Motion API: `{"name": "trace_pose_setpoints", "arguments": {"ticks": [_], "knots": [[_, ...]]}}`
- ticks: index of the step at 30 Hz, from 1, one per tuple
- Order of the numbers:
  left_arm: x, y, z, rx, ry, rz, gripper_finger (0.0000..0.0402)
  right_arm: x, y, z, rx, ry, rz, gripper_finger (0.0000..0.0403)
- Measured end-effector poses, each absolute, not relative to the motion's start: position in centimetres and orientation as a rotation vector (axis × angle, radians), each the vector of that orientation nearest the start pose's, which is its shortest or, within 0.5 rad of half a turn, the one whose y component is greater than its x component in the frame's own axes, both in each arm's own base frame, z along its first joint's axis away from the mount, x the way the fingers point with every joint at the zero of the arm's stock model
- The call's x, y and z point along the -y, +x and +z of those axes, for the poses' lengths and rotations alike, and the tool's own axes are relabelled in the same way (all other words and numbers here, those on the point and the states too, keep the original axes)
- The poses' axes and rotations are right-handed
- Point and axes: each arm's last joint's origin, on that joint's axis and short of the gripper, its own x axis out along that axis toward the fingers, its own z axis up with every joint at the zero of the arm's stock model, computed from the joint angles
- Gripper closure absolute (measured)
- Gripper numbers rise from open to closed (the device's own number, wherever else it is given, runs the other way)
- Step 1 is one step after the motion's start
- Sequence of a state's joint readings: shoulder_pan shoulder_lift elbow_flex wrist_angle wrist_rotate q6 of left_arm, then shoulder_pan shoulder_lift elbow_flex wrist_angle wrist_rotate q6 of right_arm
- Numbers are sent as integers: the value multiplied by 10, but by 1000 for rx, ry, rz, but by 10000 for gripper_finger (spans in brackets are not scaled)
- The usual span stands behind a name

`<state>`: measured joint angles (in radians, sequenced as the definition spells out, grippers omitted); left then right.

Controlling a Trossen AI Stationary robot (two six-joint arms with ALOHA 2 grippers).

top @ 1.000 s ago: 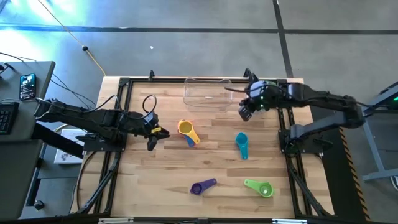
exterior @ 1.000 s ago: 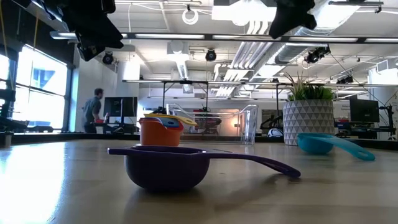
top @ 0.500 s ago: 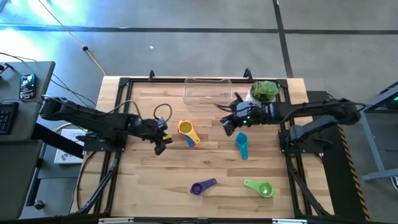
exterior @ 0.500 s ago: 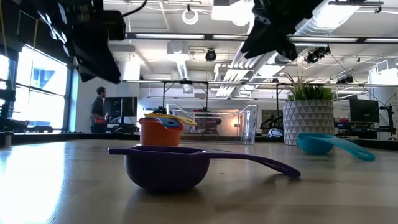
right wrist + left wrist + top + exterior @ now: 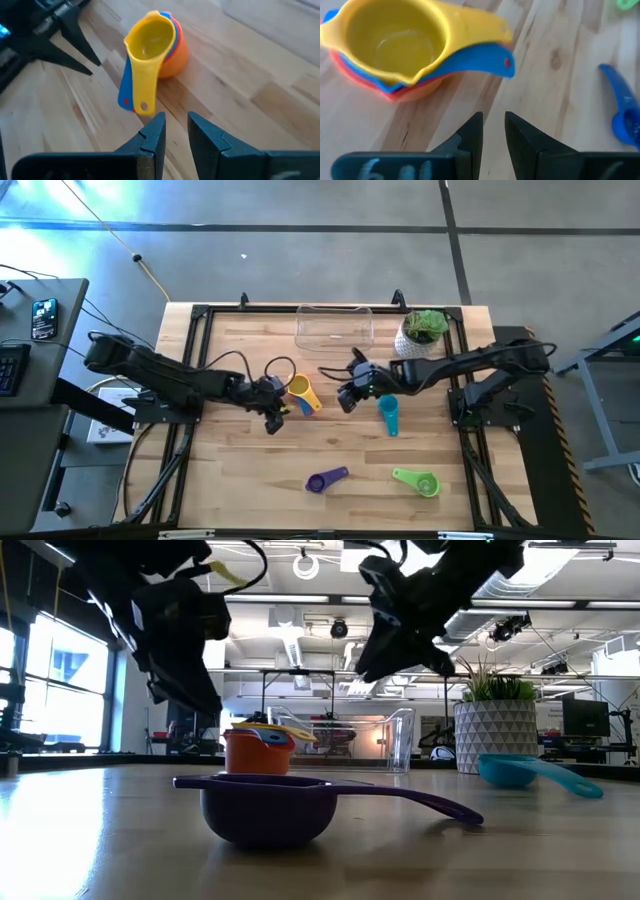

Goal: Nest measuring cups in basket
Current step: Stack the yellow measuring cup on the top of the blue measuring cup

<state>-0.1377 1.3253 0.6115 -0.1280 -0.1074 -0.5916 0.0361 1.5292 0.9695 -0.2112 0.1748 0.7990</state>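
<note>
Bare wooden tabletop (image 5: 250,470) at six o'clock; your left gripper (image 5: 273,420) and right gripper (image 5: 345,396), fingers narrowly parted and empty, flank the stacked yellow, blue and orange plastic cups (image 5: 300,391).

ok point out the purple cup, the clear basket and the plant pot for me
purple cup (image 5: 266,812), low view, on the front of its bowl
clear basket (image 5: 334,341), high view, on its near wall
plant pot (image 5: 496,736), low view, on its patterned white side

Light wood table (image 5: 250,450) carrying: nested yellow/blue/orange cup stack (image 5: 301,392), teal cup (image 5: 388,414), purple cup (image 5: 326,480), green cup (image 5: 417,481), clear basket (image 5: 334,326), white plant pot (image 5: 420,335).
</note>
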Motion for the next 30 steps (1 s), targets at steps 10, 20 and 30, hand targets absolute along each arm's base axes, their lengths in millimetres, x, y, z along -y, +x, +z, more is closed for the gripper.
{"name": "trace_pose_setpoints", "arguments": {"ticks": [10, 20, 30], "knots": [[26, 261, 151, -803, -472, 253, 330, -7, 339, 189, -670, 740, -457, 332], [24, 267, 135, -830, -472, 268, 330, -7, 353, 162, -653, 808, -495, 332], [18, 274, 128, -817, -504, 303, 330, -6, 362, 149, -618, 827, -521, 332]]}}
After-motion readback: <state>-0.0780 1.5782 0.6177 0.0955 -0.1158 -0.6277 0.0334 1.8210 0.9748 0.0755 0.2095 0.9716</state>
